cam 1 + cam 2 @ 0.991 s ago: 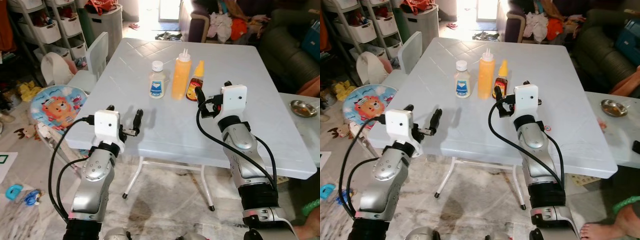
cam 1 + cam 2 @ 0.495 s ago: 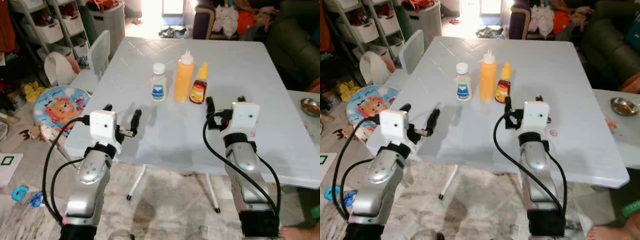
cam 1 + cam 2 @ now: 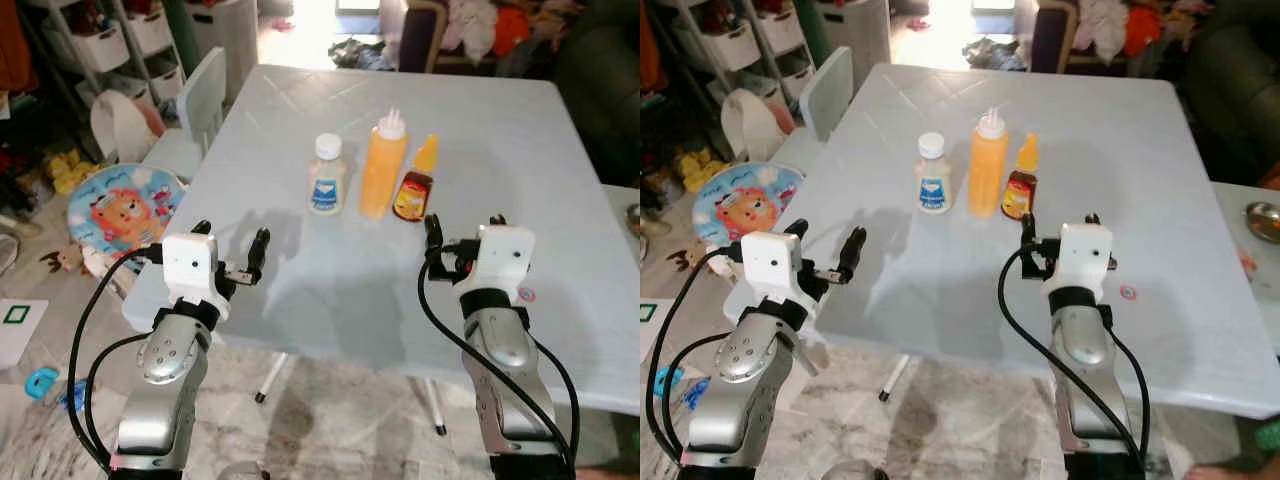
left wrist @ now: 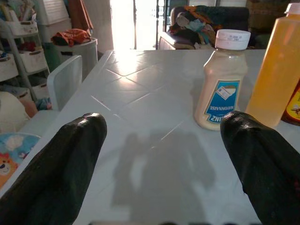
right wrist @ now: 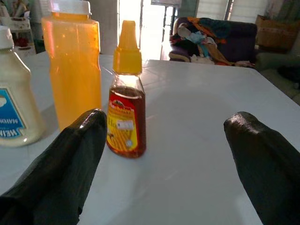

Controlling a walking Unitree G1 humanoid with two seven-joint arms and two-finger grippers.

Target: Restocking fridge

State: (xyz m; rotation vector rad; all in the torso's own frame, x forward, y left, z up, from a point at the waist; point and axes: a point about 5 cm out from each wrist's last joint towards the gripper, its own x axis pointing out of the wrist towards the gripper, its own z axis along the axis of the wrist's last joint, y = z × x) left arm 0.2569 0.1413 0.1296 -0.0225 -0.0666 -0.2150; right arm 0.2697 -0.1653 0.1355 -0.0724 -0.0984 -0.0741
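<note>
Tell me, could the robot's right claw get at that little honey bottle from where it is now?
Probably yes. The right gripper is open and hangs just short of the honey bottle, with only bare table between. The tall orange bottle stands close beside it, so the fingers have little room on that side.

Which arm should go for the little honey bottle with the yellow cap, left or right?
Right, most likely. The right pincer is open and sits just short of the honey bottle, which stands between its fingers in the right wrist view. The left pincer is farther off, nearer the mayonnaise jar.
</note>
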